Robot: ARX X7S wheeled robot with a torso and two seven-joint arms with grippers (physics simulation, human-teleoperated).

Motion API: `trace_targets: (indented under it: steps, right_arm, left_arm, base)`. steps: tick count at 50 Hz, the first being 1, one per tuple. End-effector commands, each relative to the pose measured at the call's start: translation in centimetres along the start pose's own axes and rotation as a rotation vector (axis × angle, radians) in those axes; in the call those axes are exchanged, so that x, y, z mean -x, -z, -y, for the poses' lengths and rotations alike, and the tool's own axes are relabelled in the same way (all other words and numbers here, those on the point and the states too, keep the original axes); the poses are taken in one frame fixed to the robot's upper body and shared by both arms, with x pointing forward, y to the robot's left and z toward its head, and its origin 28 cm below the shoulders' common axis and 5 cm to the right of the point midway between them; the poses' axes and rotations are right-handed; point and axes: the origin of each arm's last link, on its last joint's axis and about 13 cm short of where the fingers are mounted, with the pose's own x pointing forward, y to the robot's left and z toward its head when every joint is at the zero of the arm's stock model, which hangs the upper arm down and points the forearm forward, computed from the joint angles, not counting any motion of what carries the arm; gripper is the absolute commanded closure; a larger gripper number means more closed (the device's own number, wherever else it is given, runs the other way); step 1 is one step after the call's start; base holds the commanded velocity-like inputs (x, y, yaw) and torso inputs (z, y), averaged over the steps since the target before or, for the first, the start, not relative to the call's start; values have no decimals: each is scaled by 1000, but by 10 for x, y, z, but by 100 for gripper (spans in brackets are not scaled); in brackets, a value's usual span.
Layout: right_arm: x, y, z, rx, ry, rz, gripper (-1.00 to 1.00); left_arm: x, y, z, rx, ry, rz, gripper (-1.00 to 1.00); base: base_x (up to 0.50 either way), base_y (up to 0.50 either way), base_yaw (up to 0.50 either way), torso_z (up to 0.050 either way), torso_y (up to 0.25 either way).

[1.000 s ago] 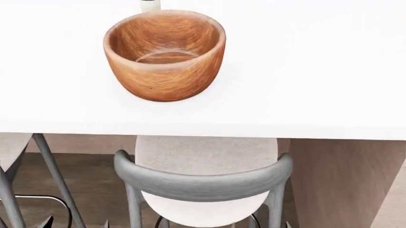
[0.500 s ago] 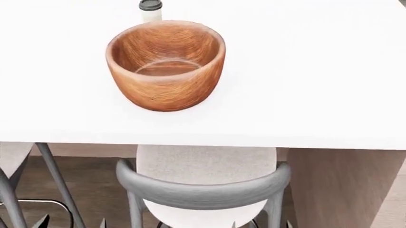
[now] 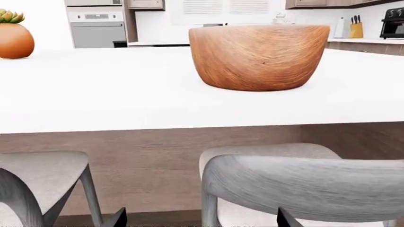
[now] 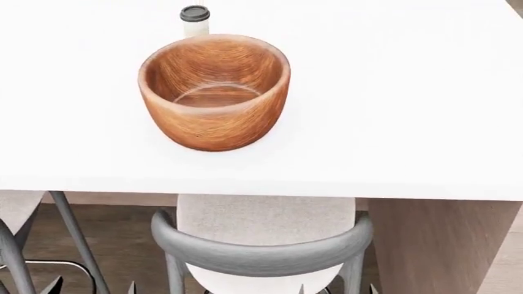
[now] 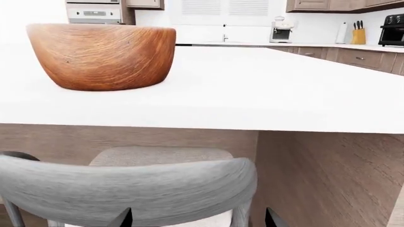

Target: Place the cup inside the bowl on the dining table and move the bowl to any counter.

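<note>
**Cup and bowl untouched, arms held low**

The bowl [image 4: 214, 90] is seen standing empty on the dining table [image 4: 392, 104], near its front edge. The cup [image 4: 195, 21] is set upright just behind the bowl, lid on, apart from the rim. A grey chair [image 4: 261, 248] is tucked below the edge, which is judged to keep the arms back. Neither pincer is shown whole: only dark tips at the wrist views' edges, so its opening cannot be told. Nothing appears held.

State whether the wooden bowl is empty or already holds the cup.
Empty. The head view shows the bowl's bare inner base with its paler ring, while the cup stands upright behind it on the dining table.
</note>
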Motion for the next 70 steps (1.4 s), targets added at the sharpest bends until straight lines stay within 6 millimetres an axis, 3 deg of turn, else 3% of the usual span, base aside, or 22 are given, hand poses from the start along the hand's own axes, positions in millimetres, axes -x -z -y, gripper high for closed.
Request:
trace_targets:
  steps: [1,15,20,21,33,38,49,52,57,62,70]
  right_arm:
    - [0,0,0,0,1,-1,-100]
    - [0,-2,-1,16,-1,20,-100]
    - [6,-22,-1,51,16,43,-100]
    - [7,-27,0,38,23,50,-100]
    - [10,-80,21,42,52,111,-100]
    - [4,-108,32,68,42,119,-100]
    - [-16,-191,54,110,-17,172,-100]
    - [-22,-209,60,80,-11,181,-100]
    - [-34,-227,74,139,-28,138,-100]
    - [-41,-245,84,166,-33,89,-100]
    - [-43,-247,88,161,-19,66,-100]
  left_arm:
    - [0,1,-1,2,-8,-13,-100]
    - [1,-2,3,-26,-30,6,-100]
    - [2,-12,5,-25,-31,4,-100]
    - [2,-19,4,32,-49,-11,-100]
    - [3,-77,-2,26,16,-7,-100]
    - [-9,-103,-5,6,54,10,-100]
    - [-42,-174,-23,-55,82,66,-100]
    - [-55,-184,-23,-24,93,18,-100]
    - [-71,-199,-27,-68,94,6,-100]
    - [-84,-221,-45,-94,75,-1,-100]
    - [-98,-239,-54,-83,48,-7,-100]
  base:
    - [0,0,0,0,0]
    - [0,0,0,0,0]
    - [0,0,0,0,0]
    - [0,0,0,0,0]
    - [0,0,0,0,0]
    - [0,0,0,0,0]
    - [0,0,0,0,0]
    - [0,0,0,0,0]
    - [0,0,0,0,0]
    - [0,0,0,0,0]
    - [0,0,0,0,0]
